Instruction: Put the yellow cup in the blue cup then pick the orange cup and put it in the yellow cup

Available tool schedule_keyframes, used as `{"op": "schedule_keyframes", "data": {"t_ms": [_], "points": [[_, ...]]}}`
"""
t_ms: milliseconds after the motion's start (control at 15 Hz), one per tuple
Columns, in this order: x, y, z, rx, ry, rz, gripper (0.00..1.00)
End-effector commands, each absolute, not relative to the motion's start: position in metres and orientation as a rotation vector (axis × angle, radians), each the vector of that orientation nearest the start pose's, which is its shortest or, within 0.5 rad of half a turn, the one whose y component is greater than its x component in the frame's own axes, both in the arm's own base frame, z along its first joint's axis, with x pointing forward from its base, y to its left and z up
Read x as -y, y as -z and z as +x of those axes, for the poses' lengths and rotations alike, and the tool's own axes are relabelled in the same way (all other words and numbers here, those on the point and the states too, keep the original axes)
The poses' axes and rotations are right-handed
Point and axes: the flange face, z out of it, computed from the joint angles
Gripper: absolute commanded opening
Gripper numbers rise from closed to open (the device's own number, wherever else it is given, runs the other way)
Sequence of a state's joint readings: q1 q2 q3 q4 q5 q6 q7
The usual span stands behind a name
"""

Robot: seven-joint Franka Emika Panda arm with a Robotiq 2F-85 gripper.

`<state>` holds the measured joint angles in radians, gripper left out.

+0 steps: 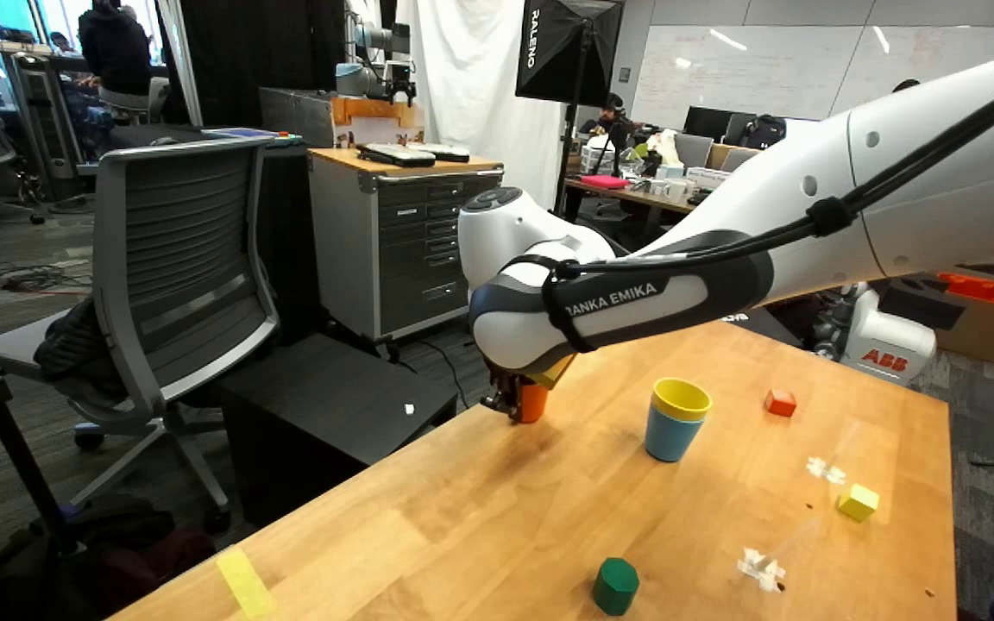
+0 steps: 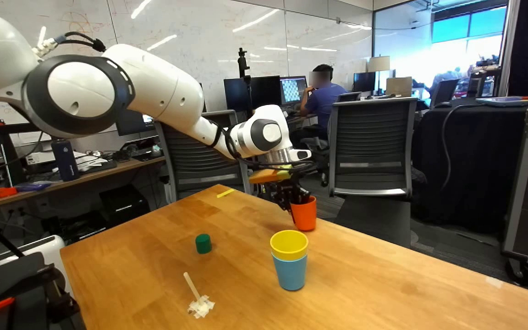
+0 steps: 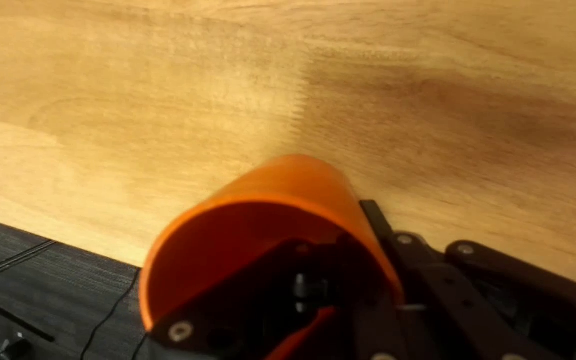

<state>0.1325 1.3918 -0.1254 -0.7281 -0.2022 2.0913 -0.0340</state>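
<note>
By the edge of the table, the gripper pinches the wall of the orange cup, one jaw inside and one outside; whether the base is clear of the table I cannot tell; the yellow cup already sits in the blue cup, apart from the gripper, so the second step, the orange one's transfer, seems in hand; next, I judge, should come a lift above the yellow rim, a carry across, and a level lowering into the opening
</note>
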Motion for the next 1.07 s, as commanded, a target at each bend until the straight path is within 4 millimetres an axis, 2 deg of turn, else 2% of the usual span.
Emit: {"op": "schedule_keyframes", "data": {"t_ms": [0, 200, 467, 800, 1000], "points": [[-0.064, -0.060, 0.759, 0.568, -0.089, -3.387, 0.01], [-0.074, -0.067, 0.752, 0.650, -0.005, -3.408, 0.01], [-0.100, -0.076, 0.739, 0.836, 0.190, -3.401, 0.01], [-0.140, -0.092, 0.711, 1.013, 0.493, -3.347, 0.01], [-0.158, -0.110, 0.689, 1.078, 0.640, -3.314, 0.01]]}}
